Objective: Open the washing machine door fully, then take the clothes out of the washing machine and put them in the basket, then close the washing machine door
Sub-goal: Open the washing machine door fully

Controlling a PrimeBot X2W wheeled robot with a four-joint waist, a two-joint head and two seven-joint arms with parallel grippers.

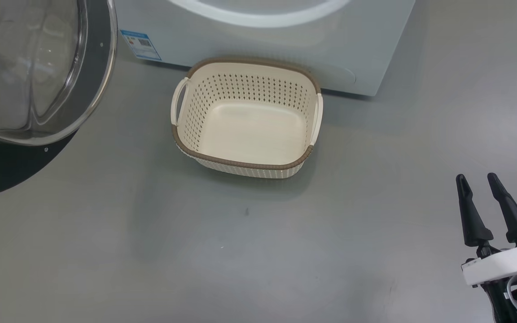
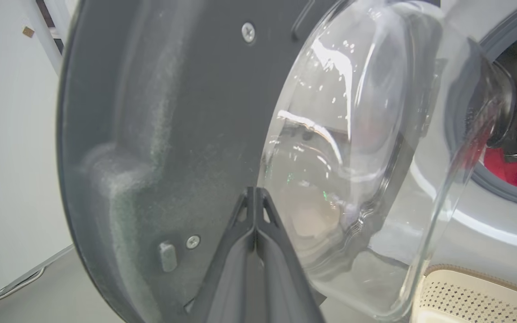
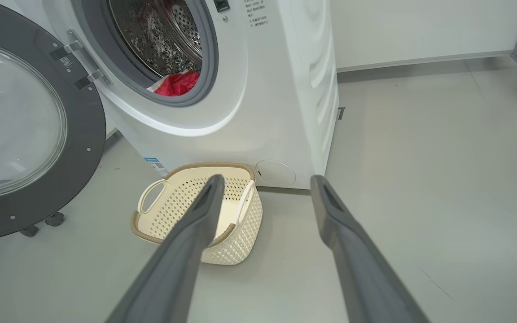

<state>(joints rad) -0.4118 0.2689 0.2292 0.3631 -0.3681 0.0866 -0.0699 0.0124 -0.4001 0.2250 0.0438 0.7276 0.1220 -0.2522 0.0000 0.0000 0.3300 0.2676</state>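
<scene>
Grey floor (image 1: 285, 251), cream basket (image 1: 245, 89), washing machine (image 1: 366, 58)

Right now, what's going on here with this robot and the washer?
The washing machine door stands open. The robot's left gripper, shut and holding nothing, points close at the door's inner face; whether it touches is unclear. The right gripper is open and empty, off to the right of the basket, which sits empty on the floor before the washing machine. The red clothes lie inside it, not yet taken out.

head camera down over basket (image 1: 245, 163), left wrist seemingly close against door (image 2: 173, 112), right wrist farther back
</scene>
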